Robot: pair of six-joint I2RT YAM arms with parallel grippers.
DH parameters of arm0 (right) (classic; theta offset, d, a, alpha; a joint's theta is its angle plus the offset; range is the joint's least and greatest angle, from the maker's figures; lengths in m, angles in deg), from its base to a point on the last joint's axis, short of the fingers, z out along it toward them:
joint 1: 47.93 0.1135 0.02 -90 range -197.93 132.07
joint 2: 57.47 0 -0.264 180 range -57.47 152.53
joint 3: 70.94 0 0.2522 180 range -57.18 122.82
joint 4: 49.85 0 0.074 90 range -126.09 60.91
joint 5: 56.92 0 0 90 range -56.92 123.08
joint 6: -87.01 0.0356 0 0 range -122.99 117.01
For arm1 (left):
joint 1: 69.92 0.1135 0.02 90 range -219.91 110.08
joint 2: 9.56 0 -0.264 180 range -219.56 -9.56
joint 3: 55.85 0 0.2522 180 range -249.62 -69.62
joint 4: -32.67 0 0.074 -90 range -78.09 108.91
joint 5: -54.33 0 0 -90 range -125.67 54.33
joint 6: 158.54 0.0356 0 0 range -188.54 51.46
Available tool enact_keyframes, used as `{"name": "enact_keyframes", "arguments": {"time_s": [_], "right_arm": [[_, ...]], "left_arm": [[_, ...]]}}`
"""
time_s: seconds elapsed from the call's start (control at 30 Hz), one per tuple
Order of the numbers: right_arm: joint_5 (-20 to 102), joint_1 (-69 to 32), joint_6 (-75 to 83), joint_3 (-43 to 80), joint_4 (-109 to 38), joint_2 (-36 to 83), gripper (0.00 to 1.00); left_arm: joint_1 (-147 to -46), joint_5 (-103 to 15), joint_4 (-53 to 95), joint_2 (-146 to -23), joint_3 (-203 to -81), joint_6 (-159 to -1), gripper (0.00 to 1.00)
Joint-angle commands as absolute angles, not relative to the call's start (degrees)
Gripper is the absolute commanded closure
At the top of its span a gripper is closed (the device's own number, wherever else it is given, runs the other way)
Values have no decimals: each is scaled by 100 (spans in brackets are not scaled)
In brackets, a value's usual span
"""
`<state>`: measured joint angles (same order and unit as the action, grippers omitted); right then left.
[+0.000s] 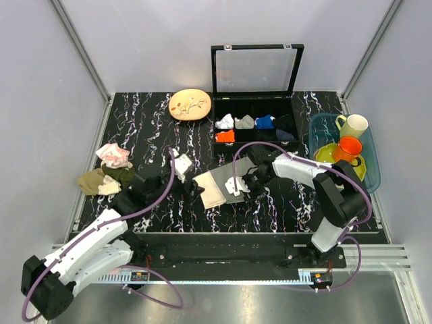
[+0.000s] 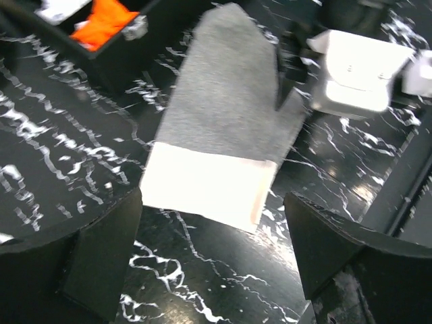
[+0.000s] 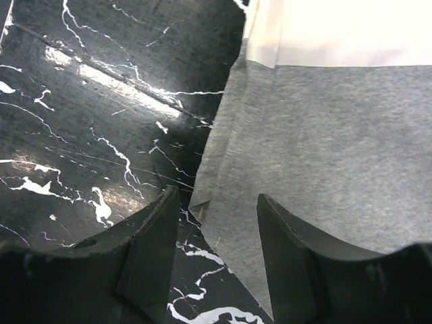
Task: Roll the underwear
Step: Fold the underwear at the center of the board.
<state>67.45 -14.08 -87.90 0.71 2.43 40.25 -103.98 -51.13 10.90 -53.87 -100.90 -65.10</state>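
Grey underwear with cream band, flat, unrolled, mid-table.

Place: a robotics lab test cell.
Enclosure: the black marble-patterned surface is closed in on three sides by plain white panels held in aluminium posts.
Machines: a left arm and a right arm are bolted to a mounting rail at the near edge.
Props: household goods are laid out as samples, namely the underwear, a compartment box of folded cloths, a blue basket of cups and a plate.
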Motion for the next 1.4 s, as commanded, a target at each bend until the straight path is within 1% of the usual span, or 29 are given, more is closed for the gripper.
{"name": "enact_keyframes", "arguments": {"time_s": [0.0, 0.07, 0.17, 0.2, 0.27, 0.3, 0.37, 0.4, 0.5, 0.6, 0.73, 0.77, 0.9, 1.07, 1.17, 1.37], "right_arm": [[6516, -1269, -9045, -75, 179, 4053, 43], [6376, -1216, -9001, -75, 153, 4114, 44], [6086, -1111, -8930, -57, 144, 4272, 49], [5989, -1058, -8913, -58, 135, 4325, 56], [5760, -987, -8781, -58, 118, 4422, 64], [5734, -987, -8720, -58, 118, 4431, 76], [5698, -987, -8570, -66, 144, 4353, 86], [5698, -987, -8544, -92, 187, 4309, 92], [5786, -987, -8456, -189, 441, 4045, 99], [6058, -979, -8412, -294, 923, 3650, 100], [6453, -979, -8342, -505, 1479, 3166, 100], [6480, -979, -8307, -532, 1523, 3026, 100], [6524, -979, -7956, -375, 1673, 2972, 100], [6472, -987, -7709, 284, 1752, 3471, 100], [6331, -996, -7595, 977, 1831, 3833, 100], [6138, -987, -7436, 1935, 1972, 4509, 100]], "left_arm": [[-10972, -5219, 1390, -5456, -10011, -5677, 11], [-11306, -5114, 1390, -5517, -9959, -5475, 13], [-11745, -4825, 1390, -5561, -9836, -5185, 14], [-11842, -4719, 1382, -5561, -9809, -5123, 14], [-12150, -4420, 1346, -5570, -9748, -4991, 14], [-12238, -4376, 1355, -5570, -9713, -4939, 14], [-12536, -4209, 1364, -5588, -9651, -4781, 15], [-12651, -4156, 1381, -5640, -9581, -4719, 15], [-13116, -3840, 1399, -5772, -9528, -4578, 16], [-13512, -3593, 1294, -5825, -9581, -4587, 17], [-13575, -3374, 1127, -5334, -9695, -4648, 17], [-13575, -3347, 1083, -5046, -9721, -4648, 18], [-13583, -3259, 723, -4516, -9923, -4666, 18], [-13583, -3084, -120, -4208, -10231, -4806, 18], [-13575, -3004, -297, -3998, -10240, -4859, 18], [-13575, -2907, -438, -3742, -10170, -4877, 18]]}}
